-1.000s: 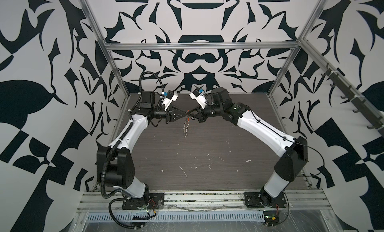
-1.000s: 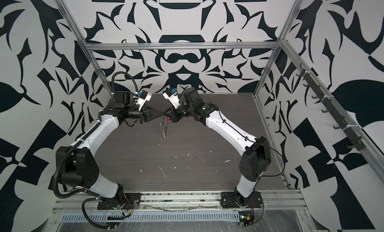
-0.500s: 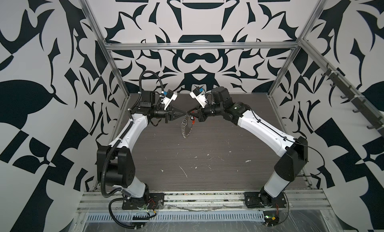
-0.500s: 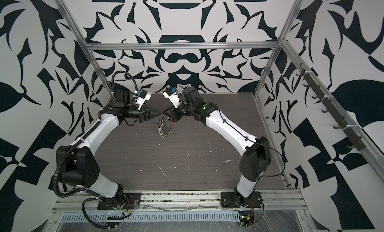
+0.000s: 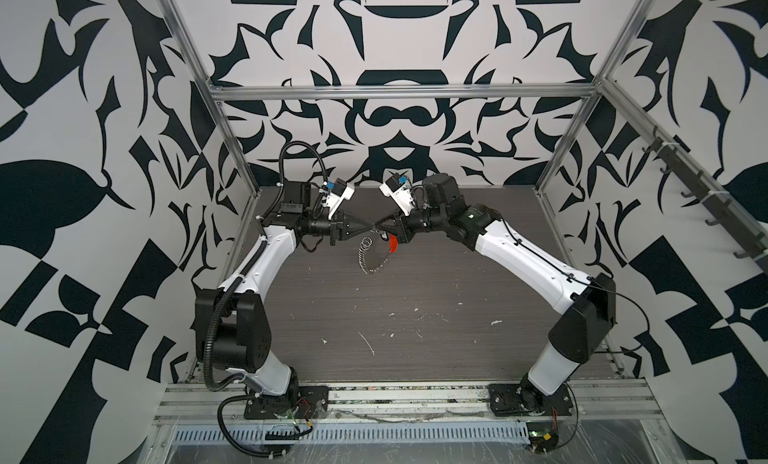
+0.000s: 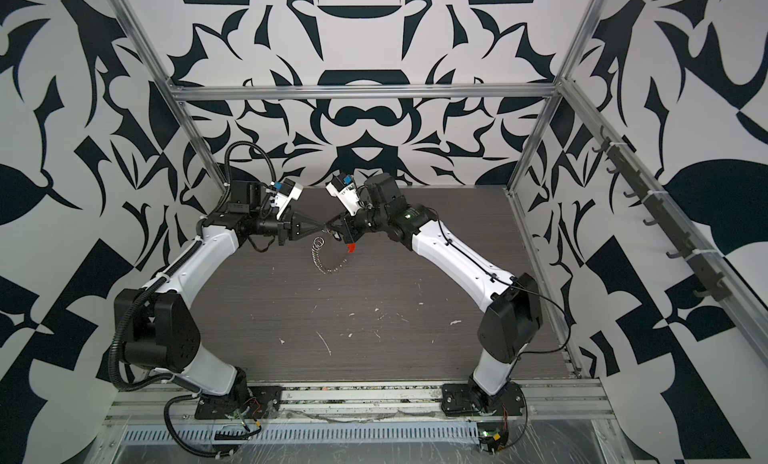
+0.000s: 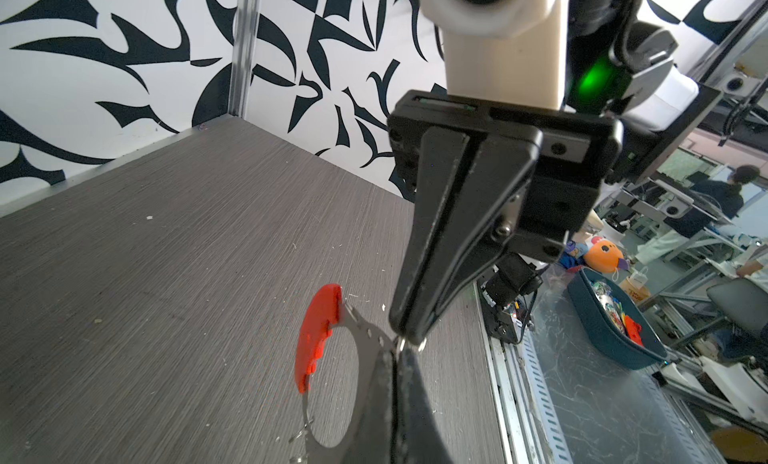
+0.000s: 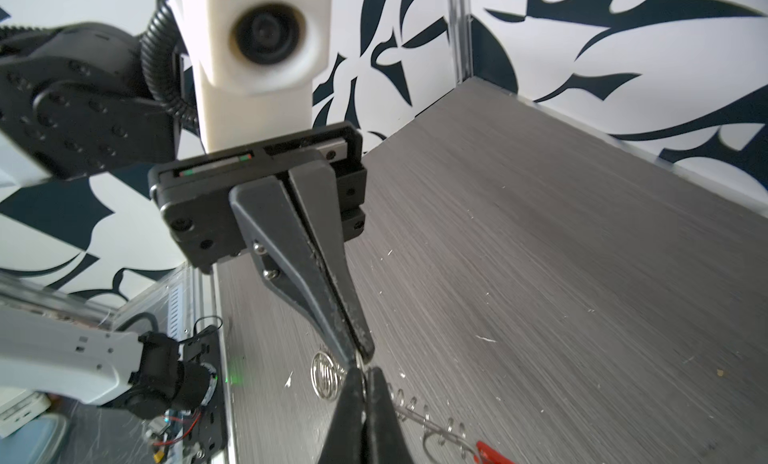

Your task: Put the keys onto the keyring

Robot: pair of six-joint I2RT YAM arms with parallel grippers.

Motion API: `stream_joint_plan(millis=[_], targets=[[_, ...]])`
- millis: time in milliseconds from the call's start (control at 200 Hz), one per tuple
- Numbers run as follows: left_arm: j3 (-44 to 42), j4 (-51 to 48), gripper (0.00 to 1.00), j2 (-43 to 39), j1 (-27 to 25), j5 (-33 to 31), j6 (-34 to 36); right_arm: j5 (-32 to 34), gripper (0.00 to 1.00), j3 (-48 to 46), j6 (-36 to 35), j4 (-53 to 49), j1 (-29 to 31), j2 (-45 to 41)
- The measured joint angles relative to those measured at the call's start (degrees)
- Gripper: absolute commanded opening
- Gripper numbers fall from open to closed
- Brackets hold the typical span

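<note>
Keyring (image 5: 365, 243), coiled silver wire, hangs beside pinched-together L hand (image 5: 367, 227); R hand (image 5: 378, 228) unclear.

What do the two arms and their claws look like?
Left arm and right arm have white shells and black joints. The left claw and right claw are black, each with two long tapering fingers. A ribbed black hose runs along the left arm. Cream camera blocks sit at the wrists; a green light glows on the right arm.
</note>
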Motion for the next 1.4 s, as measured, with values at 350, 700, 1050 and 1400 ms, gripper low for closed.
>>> stream_joint_plan(millis=[350, 700, 1050, 1400], targets=[[-11.13, 25.88, 0.0, -5.44, -1.42, -9.46, -19.65, 2.8, 0.47, -12.39, 7.65, 11.28, -1.14, -10.58], [-11.8, 40.24, 0.0, -5.55, -2.91, -10.56, -32.89, -4.33, 0.39, -18.36, 26.6, 30.01, -9.31, -9.68], [-13.94, 57.2, 0.0, -5.55, -3.41, -11.52, -46.88, -9.42, 0.37, -18.18, 33.18, 34.56, -9.16, -6.12], [-14.47, 61.57, 0.0, -5.55, -3.67, -12.09, -49.68, -11.8, 0.24, -15.69, 35.15, 36.61, -8.07, -4.35]])
